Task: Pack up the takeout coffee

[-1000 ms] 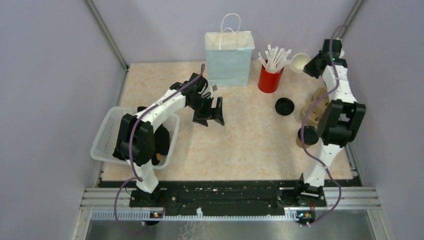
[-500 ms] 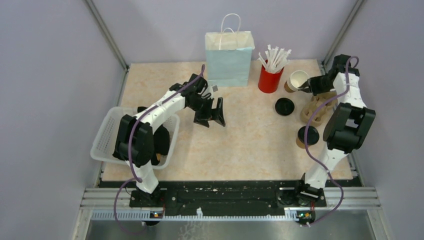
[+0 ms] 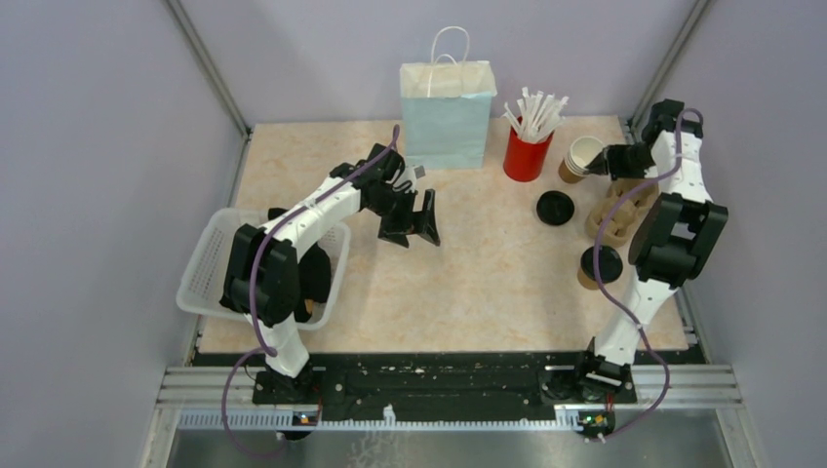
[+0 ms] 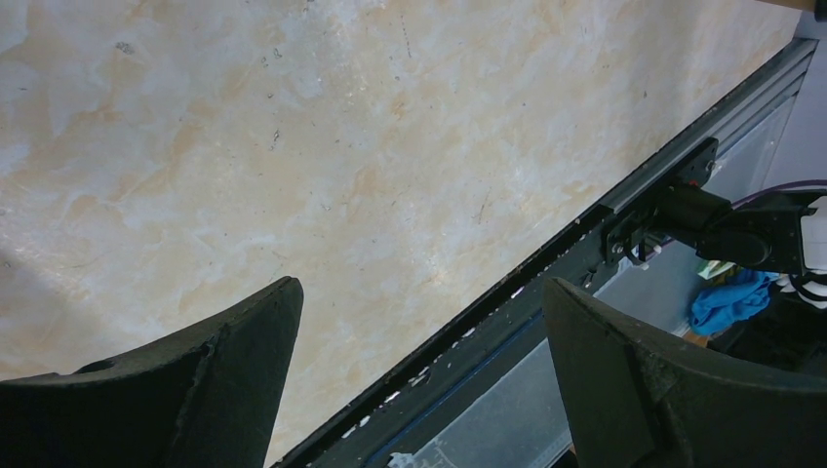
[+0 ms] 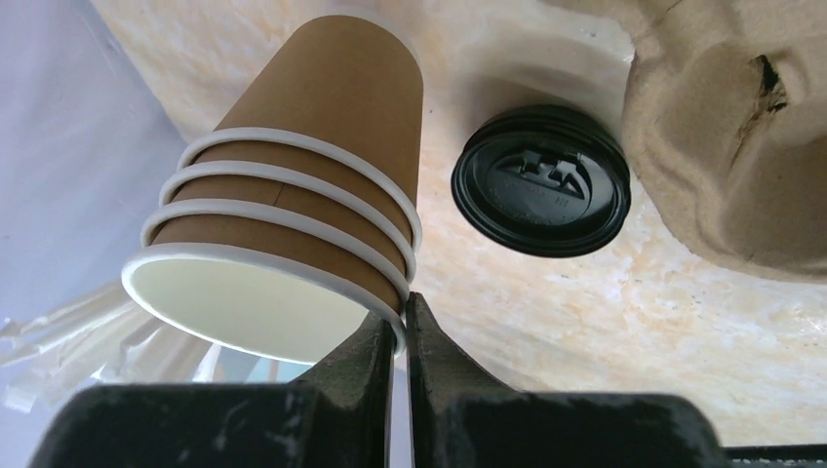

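Only marking: a raised logo on the loose lid [image 5: 541, 180], too blurred to read.

Right pincer [image 5: 398, 336] is closed tight, its fingers pinching the rim of the nearest cup in a stack of cups [image 5: 293, 195]. There are four brown paper cups, nested, white inside. The stack is tilted with its mouth toward the pincer. Can't tell if its base touches the surface [image 3: 488, 273]. The loose lid lies flat on the surface just past the pincer tips, beside the stack and apart from it. A cardboard tray [image 5: 741, 136] is right beside the lid; can't tell if they touch. White straws [image 5: 59, 331] blur behind the stack's mouth.

Left pincer [image 4: 419, 390] is wide open, holding and touching nothing, with bare surface under it, well apart from all cups.

Top view only:
- A lidded cup [image 3: 599, 265] stands upright back from the right pincer, toward that arm's base, near the tray.
- A pale blue bag [image 3: 449, 112] stands beyond the left pincer.
- A red cup [image 3: 527, 154] holding the straws sits between the bag and the right pincer.
- A white basket [image 3: 210, 263] sits behind the left pincer.

Left wrist view only: a blue cloth [image 4: 727, 302] past the surface edge.

Right wrist view only: the four separate cup rims.
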Robot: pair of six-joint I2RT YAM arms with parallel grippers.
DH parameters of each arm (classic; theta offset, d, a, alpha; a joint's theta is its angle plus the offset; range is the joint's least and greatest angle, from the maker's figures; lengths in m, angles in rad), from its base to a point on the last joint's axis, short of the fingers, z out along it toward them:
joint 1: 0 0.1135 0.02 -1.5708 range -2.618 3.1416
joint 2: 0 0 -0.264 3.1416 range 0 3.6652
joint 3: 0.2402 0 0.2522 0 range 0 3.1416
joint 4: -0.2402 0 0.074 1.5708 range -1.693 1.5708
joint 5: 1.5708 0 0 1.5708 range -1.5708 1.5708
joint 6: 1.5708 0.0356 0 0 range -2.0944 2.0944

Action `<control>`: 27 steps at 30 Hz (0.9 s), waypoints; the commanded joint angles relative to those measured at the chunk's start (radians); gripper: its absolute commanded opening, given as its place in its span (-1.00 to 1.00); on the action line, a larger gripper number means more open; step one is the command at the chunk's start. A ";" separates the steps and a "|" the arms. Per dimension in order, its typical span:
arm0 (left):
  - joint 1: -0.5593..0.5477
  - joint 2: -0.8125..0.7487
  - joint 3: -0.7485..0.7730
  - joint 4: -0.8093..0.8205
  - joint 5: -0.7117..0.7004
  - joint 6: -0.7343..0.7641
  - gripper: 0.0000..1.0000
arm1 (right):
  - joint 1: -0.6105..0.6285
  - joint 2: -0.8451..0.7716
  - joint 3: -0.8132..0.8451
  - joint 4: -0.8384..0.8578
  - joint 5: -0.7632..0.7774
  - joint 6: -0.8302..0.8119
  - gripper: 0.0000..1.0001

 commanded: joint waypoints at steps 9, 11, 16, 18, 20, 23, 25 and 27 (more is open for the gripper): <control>-0.003 -0.025 0.002 0.029 0.020 0.029 0.97 | 0.030 0.040 0.113 -0.068 0.113 -0.035 -0.45; -0.003 -0.025 0.001 0.030 0.021 0.028 0.97 | 0.033 0.038 0.135 -0.078 0.138 -0.077 -0.17; -0.003 -0.026 -0.004 0.039 0.025 0.020 0.97 | 0.042 0.011 0.151 -0.058 0.196 -0.224 0.07; -0.003 -0.028 -0.004 0.039 0.024 0.017 0.97 | 0.045 0.003 0.153 -0.049 0.206 -0.326 0.10; -0.002 -0.033 -0.008 0.039 0.022 0.015 0.97 | 0.050 0.001 0.153 -0.045 0.221 -0.422 0.13; -0.003 -0.033 -0.009 0.041 0.023 0.011 0.97 | 0.066 -0.001 0.143 -0.010 0.254 -0.571 0.15; -0.003 -0.030 -0.008 0.042 0.022 0.011 0.97 | 0.085 -0.013 0.125 0.057 0.291 -0.644 0.14; -0.003 -0.025 -0.004 0.040 0.025 0.012 0.97 | 0.100 0.000 0.139 0.087 0.311 -0.704 0.10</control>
